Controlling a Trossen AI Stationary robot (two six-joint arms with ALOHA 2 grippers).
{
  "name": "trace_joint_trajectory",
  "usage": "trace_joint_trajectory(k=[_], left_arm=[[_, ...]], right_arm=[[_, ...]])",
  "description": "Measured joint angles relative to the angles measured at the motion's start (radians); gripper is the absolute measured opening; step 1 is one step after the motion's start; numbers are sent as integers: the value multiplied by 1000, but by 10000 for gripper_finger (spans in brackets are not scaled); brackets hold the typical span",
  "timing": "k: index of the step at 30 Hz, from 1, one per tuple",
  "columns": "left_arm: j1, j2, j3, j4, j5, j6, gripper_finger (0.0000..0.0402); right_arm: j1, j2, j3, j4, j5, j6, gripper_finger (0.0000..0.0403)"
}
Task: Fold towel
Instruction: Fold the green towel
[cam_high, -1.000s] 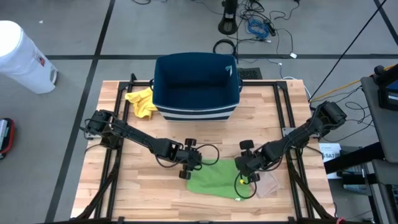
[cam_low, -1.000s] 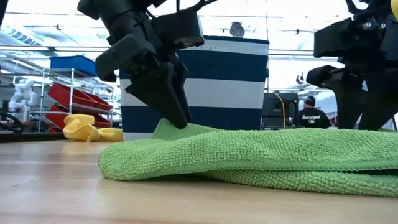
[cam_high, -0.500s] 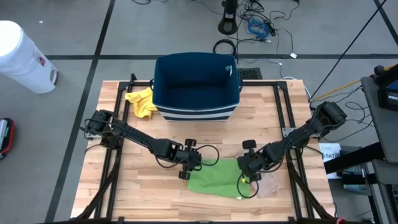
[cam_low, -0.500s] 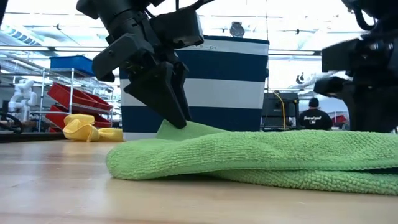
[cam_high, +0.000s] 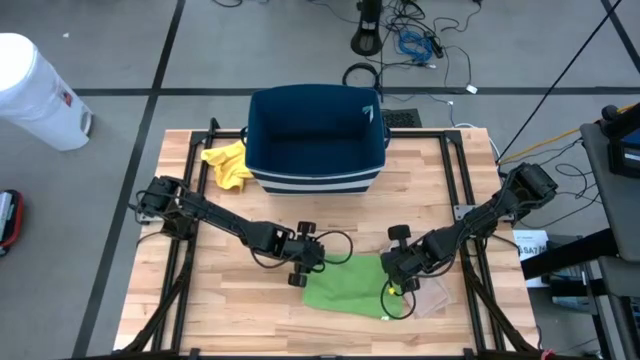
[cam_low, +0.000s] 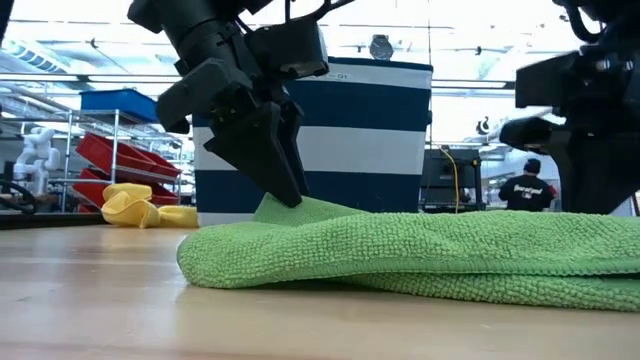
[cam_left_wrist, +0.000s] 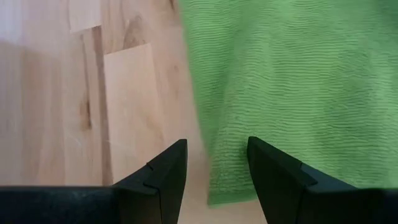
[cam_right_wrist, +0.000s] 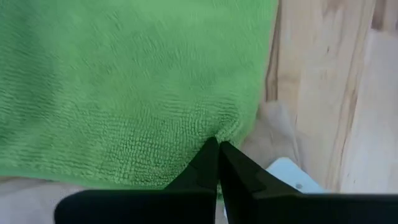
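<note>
The right gripper (cam_right_wrist: 217, 144) is clenched on an edge corner of the green microfibre towel (cam_high: 345, 287), which lies rumpled on the wooden slat table (cam_high: 200, 320) in front of the navy striped fabric bin (cam_high: 316, 140). The left gripper (cam_left_wrist: 213, 163) stands parted at the opposite edge — not yet holding. The cloth looks soft, light and limp, so corners are probably the best hold.

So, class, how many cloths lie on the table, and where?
3. A green towel lies at the front between the grippers, with a pale pinkish cloth beneath and to the right of it; a yellow cloth sits left of the blue bin. More may be hidden inside the bin.
</note>
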Motion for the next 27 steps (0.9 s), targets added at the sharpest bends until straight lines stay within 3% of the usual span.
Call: trace_joint_trajectory(k=[12, 19, 27], left_arm=[[55, 0, 0, -2, 27, 3, 174], [60, 0, 0, -9, 65, 2, 174], [58, 44, -1, -29, 101, -34, 174]], right_arm=[[1, 0, 182, -272, 116, -42, 0], [8, 0, 270, -476, 231, 41, 0], [12, 0, 281, -545, 243, 118, 0]])
